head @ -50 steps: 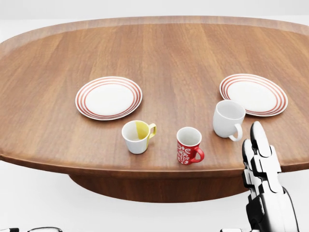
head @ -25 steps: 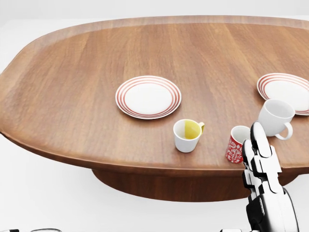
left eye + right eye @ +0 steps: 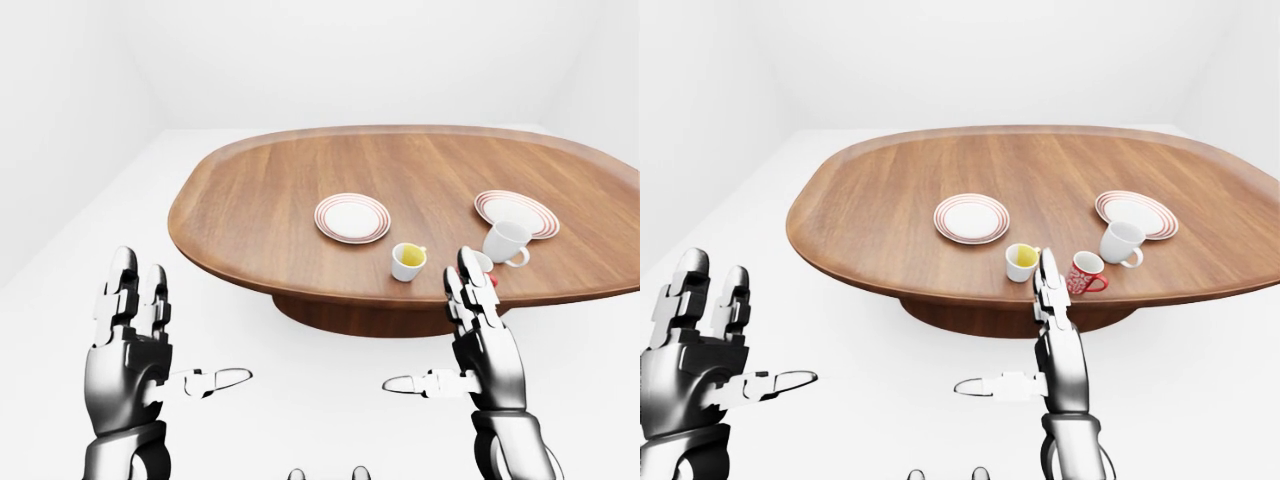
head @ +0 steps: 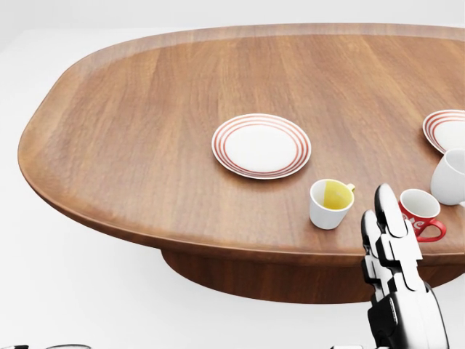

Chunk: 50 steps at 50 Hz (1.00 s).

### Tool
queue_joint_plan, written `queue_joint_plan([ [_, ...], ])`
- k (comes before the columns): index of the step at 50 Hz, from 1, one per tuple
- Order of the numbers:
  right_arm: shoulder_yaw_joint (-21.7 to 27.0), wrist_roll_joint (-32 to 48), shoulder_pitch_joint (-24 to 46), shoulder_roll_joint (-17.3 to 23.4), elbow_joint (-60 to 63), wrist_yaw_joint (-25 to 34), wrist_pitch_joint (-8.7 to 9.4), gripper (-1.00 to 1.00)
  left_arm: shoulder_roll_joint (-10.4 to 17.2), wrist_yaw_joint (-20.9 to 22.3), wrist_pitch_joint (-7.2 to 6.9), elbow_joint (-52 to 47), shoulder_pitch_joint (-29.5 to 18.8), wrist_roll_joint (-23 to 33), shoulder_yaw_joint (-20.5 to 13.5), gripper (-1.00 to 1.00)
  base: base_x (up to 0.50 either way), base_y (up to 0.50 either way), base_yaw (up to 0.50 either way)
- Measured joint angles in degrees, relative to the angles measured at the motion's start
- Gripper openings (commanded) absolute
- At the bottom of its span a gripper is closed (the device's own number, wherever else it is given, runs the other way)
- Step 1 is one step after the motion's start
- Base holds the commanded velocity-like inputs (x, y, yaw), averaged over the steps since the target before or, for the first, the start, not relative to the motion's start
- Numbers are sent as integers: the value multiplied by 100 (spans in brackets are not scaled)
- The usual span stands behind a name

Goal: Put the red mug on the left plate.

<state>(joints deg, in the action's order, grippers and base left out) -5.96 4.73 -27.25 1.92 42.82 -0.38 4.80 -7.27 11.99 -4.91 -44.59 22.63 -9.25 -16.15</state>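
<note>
The red mug (image 4: 420,212) with a white pattern stands upright near the table's near edge, at the right of the head view. The left plate (image 4: 261,145), white with red rings, lies empty up and to the left of it. My right hand (image 3: 1037,330) is open, fingers pointing up and thumb out to the left. It is held below the table edge, short of the mug, and covers most of the mug in the left-eye view. My left hand (image 3: 160,330) is open too, far to the left and away from the table.
A white-and-yellow mug (image 4: 330,203) stands between the red mug and the left plate. A plain white mug (image 3: 1121,243) and a second ringed plate (image 3: 1136,213) are to the right. The oval wooden table (image 4: 145,131) has a raised rim; white floor lies around it.
The whole head view has shifted: plates and mugs slid to the right in the picture, so the camera moved. My right hand keeps its place in the view, still open.
</note>
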Motion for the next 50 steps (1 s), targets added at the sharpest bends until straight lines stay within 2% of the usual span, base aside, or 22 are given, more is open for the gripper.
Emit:
queue_joint_plan([
  [14, -49, -24, -26, 46, 16, 4, -72, 100, -5, -1, 47, 31, 15, 29, 59, 100, 1, 0, 0],
  [33, -44, -318, -41, 77, 65, 206, -156, 100, 17, -26, 45, 54, 3, 43, 92, 100, 50, -1, 0],
  [50, -35, -432, -32, 74, 45, 281, -239, 100, 30, -38, 27, 66, -25, 36, 82, 100, 50, -22, 0],
])
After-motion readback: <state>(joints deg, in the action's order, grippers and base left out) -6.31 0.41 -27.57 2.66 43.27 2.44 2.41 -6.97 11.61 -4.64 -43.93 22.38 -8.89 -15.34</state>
